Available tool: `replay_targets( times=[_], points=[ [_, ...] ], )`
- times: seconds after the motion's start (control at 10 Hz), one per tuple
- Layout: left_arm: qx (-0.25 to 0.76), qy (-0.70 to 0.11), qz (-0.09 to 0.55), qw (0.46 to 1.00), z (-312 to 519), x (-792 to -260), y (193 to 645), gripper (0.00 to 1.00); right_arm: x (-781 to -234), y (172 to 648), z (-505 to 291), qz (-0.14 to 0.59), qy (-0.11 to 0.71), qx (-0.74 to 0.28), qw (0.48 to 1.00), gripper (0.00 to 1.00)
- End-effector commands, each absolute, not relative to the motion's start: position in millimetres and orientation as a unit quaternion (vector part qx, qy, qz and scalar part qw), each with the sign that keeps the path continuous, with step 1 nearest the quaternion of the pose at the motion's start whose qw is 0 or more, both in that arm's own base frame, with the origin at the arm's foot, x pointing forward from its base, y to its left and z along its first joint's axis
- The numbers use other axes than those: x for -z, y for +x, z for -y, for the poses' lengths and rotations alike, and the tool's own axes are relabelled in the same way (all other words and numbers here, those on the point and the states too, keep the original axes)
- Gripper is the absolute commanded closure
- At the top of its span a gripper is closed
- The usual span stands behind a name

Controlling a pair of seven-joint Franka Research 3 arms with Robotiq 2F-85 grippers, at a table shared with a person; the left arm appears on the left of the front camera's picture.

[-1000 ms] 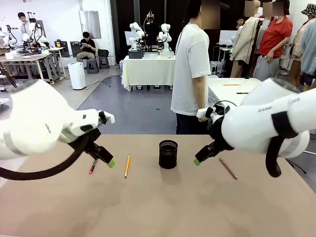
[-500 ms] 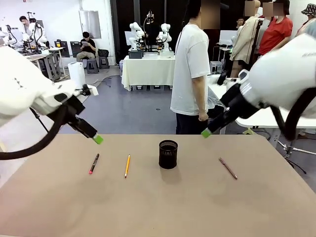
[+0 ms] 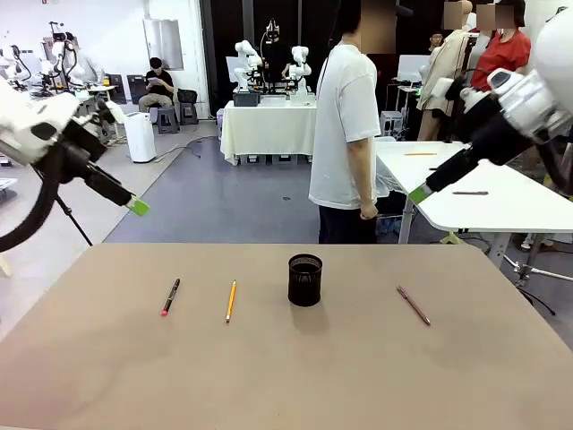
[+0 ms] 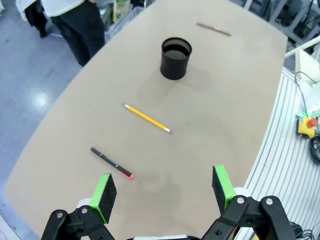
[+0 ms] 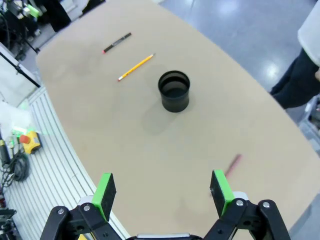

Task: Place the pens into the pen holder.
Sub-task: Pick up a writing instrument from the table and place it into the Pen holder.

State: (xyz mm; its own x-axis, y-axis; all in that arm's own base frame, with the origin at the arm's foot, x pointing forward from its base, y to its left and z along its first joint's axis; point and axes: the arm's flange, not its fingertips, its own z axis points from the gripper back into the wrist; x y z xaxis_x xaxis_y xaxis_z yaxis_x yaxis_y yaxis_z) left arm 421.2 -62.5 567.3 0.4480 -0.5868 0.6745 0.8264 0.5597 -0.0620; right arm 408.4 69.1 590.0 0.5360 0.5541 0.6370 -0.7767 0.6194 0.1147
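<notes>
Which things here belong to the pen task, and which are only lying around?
For the task: yellow pencil, black pen with pink end, dark red pen, mesh pen holder.
Lying about: yellow box with red button, thin dark stick on the white table.

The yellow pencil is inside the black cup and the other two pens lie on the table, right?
No. The front view shows the yellow pencil lying on the table, left of the black cup. The black pen and dark red pen lie there too.
</notes>
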Motion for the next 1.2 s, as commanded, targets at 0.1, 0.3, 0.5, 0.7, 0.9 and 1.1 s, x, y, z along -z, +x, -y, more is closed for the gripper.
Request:
replay_targets(
  times=[0.1,0.3,0.5,0.7,0.9,1.1],
  points=[
    [0.431,-0.189,0.329,0.819,44.5,-587.7,428.6,0.00,-614.4,422.4,-34.2,0.326,0.210,-0.397,0.832,0.00],
    [0.431,-0.180,0.343,0.815,34.7,-596.3,429.6,0.00,-629.2,425.5,-7.7,0.348,0.214,-0.405,0.818,0.00],
    [0.435,-0.146,0.372,0.807,26.7,-600.9,427.2,0.00,-640.6,428.3,15.7,0.369,0.214,-0.397,0.813,0.00],
    [0.425,-0.136,0.372,0.814,22.1,-609.8,427.0,0.00,-643.4,427.7,37.3,0.381,0.213,-0.387,0.812,0.00],
    [0.416,-0.124,0.381,0.816,19.1,-622.4,426.6,0.00,-643.2,425.0,46.2,0.382,0.209,-0.385,0.814,0.00],
    [0.414,-0.122,0.381,0.818,17.1,-625.4,427.7,0.00,-641.1,422.4,56.4,0.388,0.212,-0.376,0.814,0.00]
  ],
)
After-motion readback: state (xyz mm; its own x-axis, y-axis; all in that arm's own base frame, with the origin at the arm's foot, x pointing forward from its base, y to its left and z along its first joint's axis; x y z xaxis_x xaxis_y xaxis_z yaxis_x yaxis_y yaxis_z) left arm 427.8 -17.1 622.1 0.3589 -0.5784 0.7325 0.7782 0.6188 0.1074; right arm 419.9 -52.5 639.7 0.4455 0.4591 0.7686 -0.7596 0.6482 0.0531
